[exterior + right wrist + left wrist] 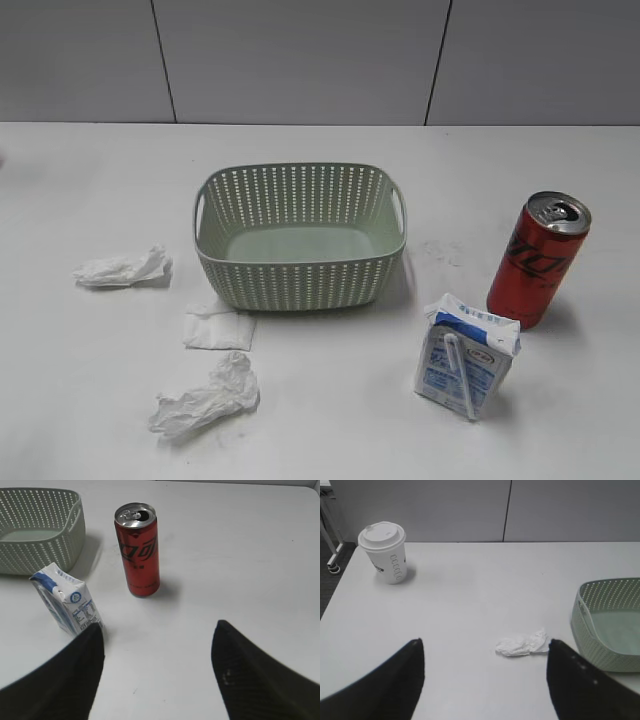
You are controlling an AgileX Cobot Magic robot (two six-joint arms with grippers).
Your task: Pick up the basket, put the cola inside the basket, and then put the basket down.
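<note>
The sage-green perforated basket [300,235] stands empty in the middle of the white table; it also shows in the left wrist view [610,625] and the right wrist view [40,530]. The red cola can [538,260] stands upright to the basket's right, opened, and shows in the right wrist view [138,550]. My left gripper [485,645] is open and empty, left of the basket. My right gripper [157,630] is open and empty, in front of the can. Neither gripper shows in the exterior view.
A blue-and-white carton with a straw [466,355] stands in front of the can, close to my right gripper's left finger [67,602]. Crumpled tissues [125,268] [218,328] [205,398] lie left of and in front of the basket. A white paper cup [385,551] stands far left.
</note>
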